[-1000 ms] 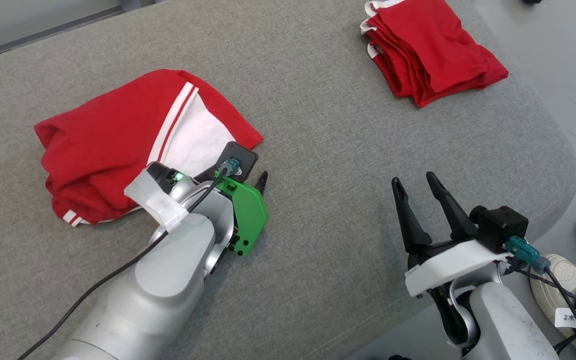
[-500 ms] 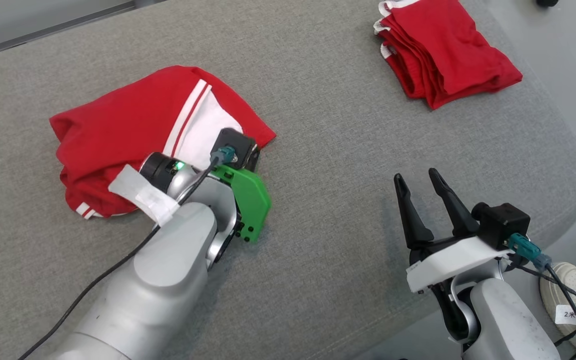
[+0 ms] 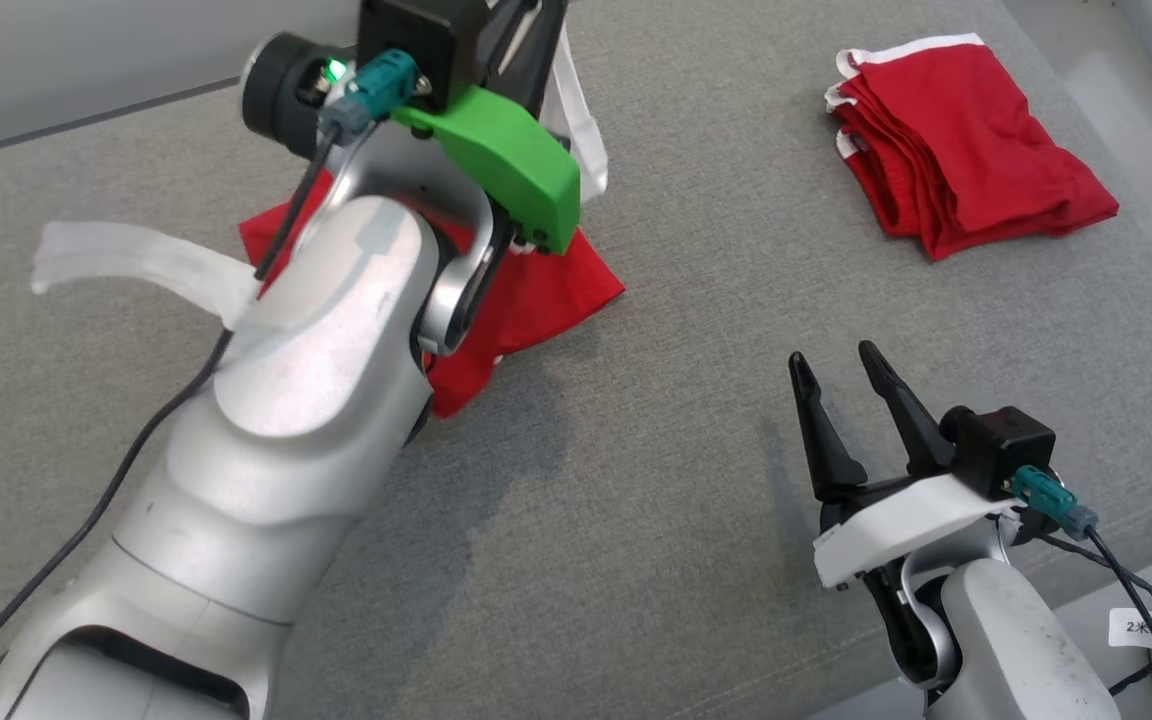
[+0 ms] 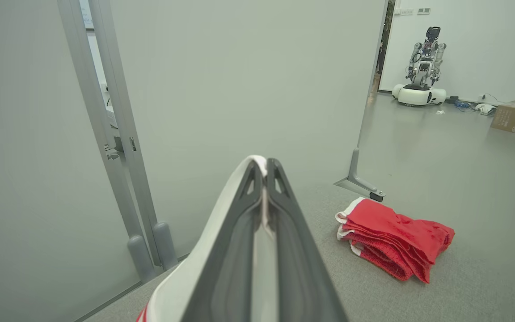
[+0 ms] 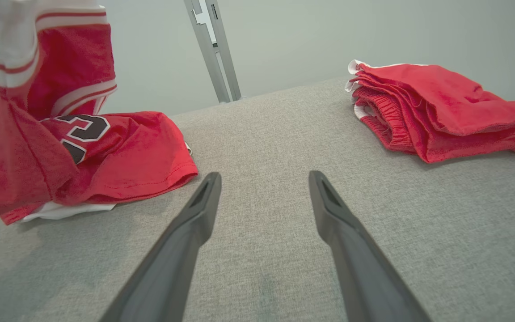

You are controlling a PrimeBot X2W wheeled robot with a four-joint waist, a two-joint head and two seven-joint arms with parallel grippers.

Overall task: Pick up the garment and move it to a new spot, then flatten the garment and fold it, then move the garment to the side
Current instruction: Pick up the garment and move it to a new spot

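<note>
Head view: the left hand [image 4: 262, 166], clamped on the garment's [image 3: 536, 290] white edge, has risen to 11 o'clock, leaving it half off the table [image 3: 686, 450], so carrying can start; right hand [image 3: 832, 356] idles wide at 4 o'clock.

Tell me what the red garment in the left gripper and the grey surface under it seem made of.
The garment: likely a soft jersey knit, matte; it hangs limp and creased from the left gripper, with white striped trim. The grey surface: apparently woven upholstery fabric, matte, with a fine visible weave and a rounded, padded-looking edge.
</note>
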